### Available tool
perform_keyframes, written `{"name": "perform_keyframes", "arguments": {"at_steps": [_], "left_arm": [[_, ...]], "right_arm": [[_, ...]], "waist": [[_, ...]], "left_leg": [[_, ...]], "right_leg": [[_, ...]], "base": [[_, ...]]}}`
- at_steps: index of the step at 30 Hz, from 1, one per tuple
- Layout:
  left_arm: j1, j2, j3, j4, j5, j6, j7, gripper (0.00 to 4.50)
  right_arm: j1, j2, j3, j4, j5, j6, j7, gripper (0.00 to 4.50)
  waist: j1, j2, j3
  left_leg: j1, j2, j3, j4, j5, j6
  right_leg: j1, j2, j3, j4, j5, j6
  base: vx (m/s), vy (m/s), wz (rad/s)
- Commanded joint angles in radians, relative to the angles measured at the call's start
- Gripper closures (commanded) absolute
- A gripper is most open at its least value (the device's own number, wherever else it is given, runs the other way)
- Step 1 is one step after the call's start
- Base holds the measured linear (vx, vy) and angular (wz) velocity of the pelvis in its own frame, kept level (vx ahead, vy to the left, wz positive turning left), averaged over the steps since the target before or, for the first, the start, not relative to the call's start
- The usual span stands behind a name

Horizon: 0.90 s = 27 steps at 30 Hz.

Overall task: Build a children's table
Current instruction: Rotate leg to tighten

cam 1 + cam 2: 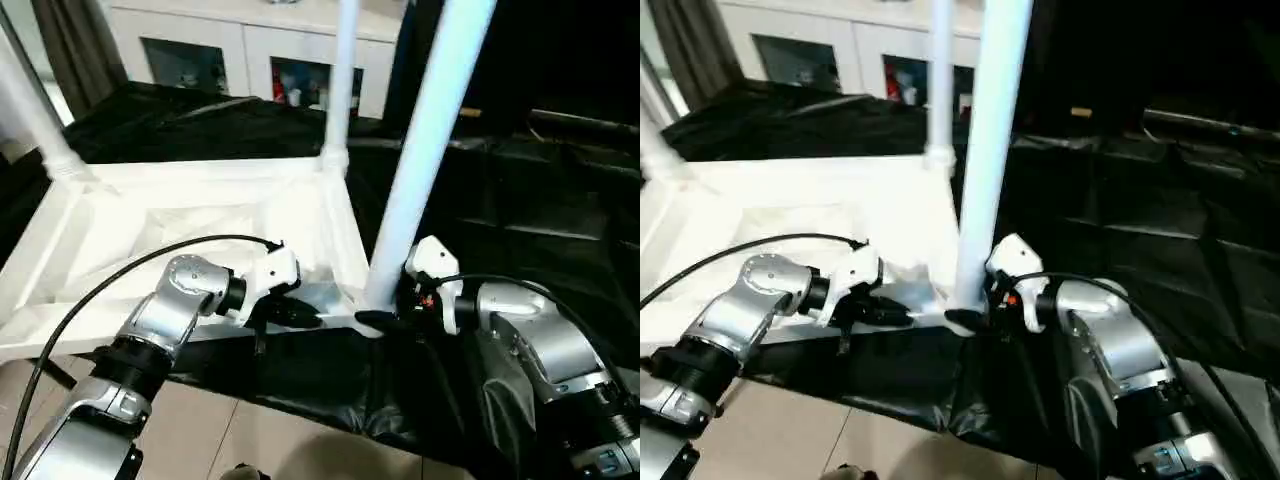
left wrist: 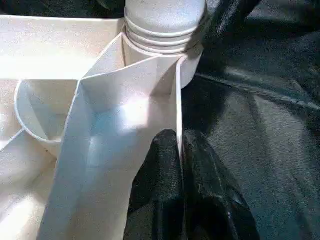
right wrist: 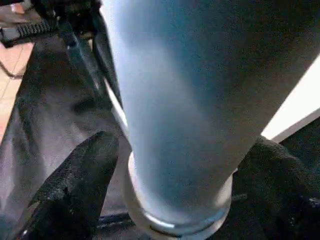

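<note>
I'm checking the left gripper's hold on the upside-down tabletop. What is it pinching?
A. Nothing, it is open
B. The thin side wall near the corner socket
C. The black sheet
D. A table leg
B: in the left wrist view the left gripper's two black fingers close on either side of the tabletop's thin white wall, just short of the corner socket.

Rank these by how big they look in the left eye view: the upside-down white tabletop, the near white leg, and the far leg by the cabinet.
1. Tabletop, the largest.
2. Near leg, thick and long, though closeness to the camera enlarges it.
3. Far leg, the slimmest; probably the same real size as the near one.
</note>
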State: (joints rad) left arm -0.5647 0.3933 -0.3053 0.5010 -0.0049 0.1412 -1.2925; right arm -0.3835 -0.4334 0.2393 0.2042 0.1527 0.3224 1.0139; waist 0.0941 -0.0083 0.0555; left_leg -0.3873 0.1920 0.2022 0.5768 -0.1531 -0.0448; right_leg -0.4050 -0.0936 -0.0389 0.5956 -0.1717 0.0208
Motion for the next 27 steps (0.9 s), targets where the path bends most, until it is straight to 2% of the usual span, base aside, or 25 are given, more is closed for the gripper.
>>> {"name": "perform_keyframes", "arguments": {"at_steps": [1, 3, 9, 12, 19, 22, 24, 25, 27], "left_arm": [[0.002, -0.02, -0.004, -0.045, -0.04, 0.003, -0.024, 4.5], [0.006, -0.014, -0.004, -0.051, -0.038, 0.007, -0.02, 4.5], [0.008, -0.008, -0.004, -0.053, -0.039, 0.011, -0.023, 4.5], [0.0, -0.018, 0.001, -0.04, -0.036, 0.012, -0.011, 4.5], [0.001, -0.027, 0.003, -0.048, -0.046, 0.029, -0.015, 4.5], [-0.009, -0.062, 0.016, -0.009, -0.031, 0.036, 0.058, 4.5], [-0.031, -0.095, 0.025, 0.038, -0.01, 0.036, 0.134, 4.5], [-0.042, -0.108, 0.028, 0.059, 0.002, 0.036, 0.168, 4.5], [-0.056, -0.125, 0.028, 0.085, 0.016, 0.032, 0.207, 4.5]], "right_arm": [[-0.008, -0.001, 0.024, 0.008, -0.021, -0.009, 0.021, 0.87], [-0.007, 0.0, 0.025, 0.008, -0.016, -0.004, 0.02, 0.94], [-0.006, -0.008, 0.032, 0.006, -0.025, -0.007, 0.014, 1.37], [-0.011, -0.01, 0.018, 0.021, -0.025, -0.018, 0.003, 1.61], [0.004, 0.004, -0.014, 0.017, 0.019, 0.001, 0.01, 1.76], [0.014, 0.075, -0.064, 0.065, 0.036, 0.023, -0.103, 1.78], [0.009, 0.129, -0.095, 0.11, 0.021, 0.022, -0.219, 1.78], [0.005, 0.153, -0.109, 0.128, 0.015, 0.024, -0.27, 1.78], [0.004, 0.181, -0.123, 0.144, 0.01, 0.031, -0.326, 1.78]], "waist": [[-0.004, -0.017, -0.062], [-0.006, -0.013, -0.063], [-0.007, -0.012, -0.067], [-0.007, -0.012, -0.067], [-0.007, -0.01, -0.068], [-0.008, -0.012, -0.068], [-0.012, -0.019, -0.067], [-0.015, -0.016, -0.065], [-0.015, -0.018, -0.065]], "left_leg": [[0.027, 0.04, -0.02, -0.073, -0.325, -0.007], [0.028, 0.039, -0.02, -0.072, -0.32, -0.006], [0.028, 0.037, -0.016, -0.068, -0.288, 0.004], [0.027, 0.037, -0.016, -0.067, -0.28, 0.008], [0.029, 0.037, -0.017, -0.066, -0.288, 0.006], [0.028, 0.037, -0.017, -0.065, -0.288, 0.007], [0.026, 0.034, -0.017, -0.066, -0.289, 0.001], [0.029, 0.033, -0.016, -0.066, -0.302, -0.01], [0.03, 0.032, -0.021, -0.068, -0.318, -0.025]], "right_leg": [[0.029, -0.051, 0.031, -0.074, -0.363, -0.182], [0.029, -0.05, 0.032, -0.075, -0.355, -0.181], [0.032, -0.046, 0.031, -0.068, -0.285, -0.2], [0.033, -0.046, 0.031, -0.067, -0.278, -0.204], [0.032, -0.044, 0.031, -0.067, -0.278, -0.208], [0.032, -0.047, 0.03, -0.067, -0.284, -0.21], [0.031, -0.046, 0.029, -0.07, -0.306, -0.203], [0.025, -0.046, 0.03, -0.075, -0.343, -0.194], [0.028, -0.049, 0.027, -0.079, -0.385, -0.177]], "base": [[0.0, 0.0, 0.0], [0.0, 0.0, 0.0], [0.0, 0.0, 0.0], [0.0, 0.0, 0.0], [0.0, 0.0, 0.0], [0.0, 0.0, 0.0], [0.0, 0.0, 0.0], [0.0, 0.0, 0.0], [0.0, 0.0, 0.0]]}}
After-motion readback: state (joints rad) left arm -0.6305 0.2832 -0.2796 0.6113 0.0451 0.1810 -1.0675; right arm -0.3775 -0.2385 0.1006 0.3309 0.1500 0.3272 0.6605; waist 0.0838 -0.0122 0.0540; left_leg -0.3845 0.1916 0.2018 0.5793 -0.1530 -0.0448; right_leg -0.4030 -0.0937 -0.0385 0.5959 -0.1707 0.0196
